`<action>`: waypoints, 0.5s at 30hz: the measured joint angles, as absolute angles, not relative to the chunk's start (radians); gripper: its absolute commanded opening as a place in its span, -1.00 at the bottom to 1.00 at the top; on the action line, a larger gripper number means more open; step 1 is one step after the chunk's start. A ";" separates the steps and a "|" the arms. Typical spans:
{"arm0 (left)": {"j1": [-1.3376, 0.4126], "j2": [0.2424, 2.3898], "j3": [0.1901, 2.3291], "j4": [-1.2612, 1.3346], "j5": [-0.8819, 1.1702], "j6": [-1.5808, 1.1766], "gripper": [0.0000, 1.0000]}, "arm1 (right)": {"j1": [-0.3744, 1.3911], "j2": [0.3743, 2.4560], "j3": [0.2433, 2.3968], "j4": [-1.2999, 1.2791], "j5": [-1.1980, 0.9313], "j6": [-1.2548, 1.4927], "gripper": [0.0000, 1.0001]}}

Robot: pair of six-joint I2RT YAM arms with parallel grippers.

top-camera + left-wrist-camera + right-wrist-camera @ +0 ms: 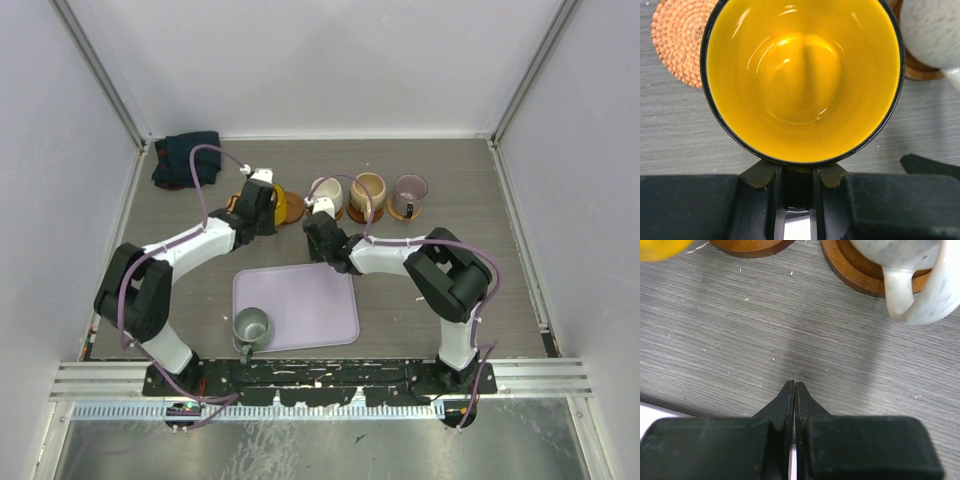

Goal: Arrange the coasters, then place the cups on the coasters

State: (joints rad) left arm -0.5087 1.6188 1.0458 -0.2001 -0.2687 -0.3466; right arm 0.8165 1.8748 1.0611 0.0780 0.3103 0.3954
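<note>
The yellow cup (800,80) fills the left wrist view, and my left gripper (797,170) is shut on its dark handle. It sits between a woven coaster (680,40) and a brown coaster (294,208); whether it rests on the table I cannot tell. The white cup (920,280) stands on its coaster (850,275). The tan cup (367,188) and the mauve cup (409,188) each stand on a coaster too. My right gripper (794,384) is shut and empty, low over bare table in front of the white cup. A grey-green cup (250,325) stands at the tray's near left corner.
A lavender tray (310,300) lies between the two arms. A dark folded cloth (187,158) lies at the back left corner. White walls close the table on three sides.
</note>
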 measured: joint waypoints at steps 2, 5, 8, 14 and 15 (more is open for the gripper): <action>-0.506 1.645 1.076 -0.198 -0.252 -0.347 -1.00 | 0.817 1.881 1.061 0.080 0.301 0.395 -0.98; -0.504 1.678 1.112 -0.194 -0.232 -0.347 -1.00 | 0.817 1.881 1.061 0.083 0.294 0.396 -0.98; -0.503 1.711 1.141 -0.192 -0.218 -0.347 -1.00 | 0.827 1.881 1.056 0.083 0.294 0.397 -0.99; -0.501 1.773 1.189 -0.192 -0.198 -0.347 -1.00 | 0.874 1.880 1.033 0.076 0.318 0.404 -0.99; -0.501 1.784 1.198 -0.192 -0.194 -0.347 -1.00 | 0.883 1.880 1.032 0.076 0.325 0.406 -0.99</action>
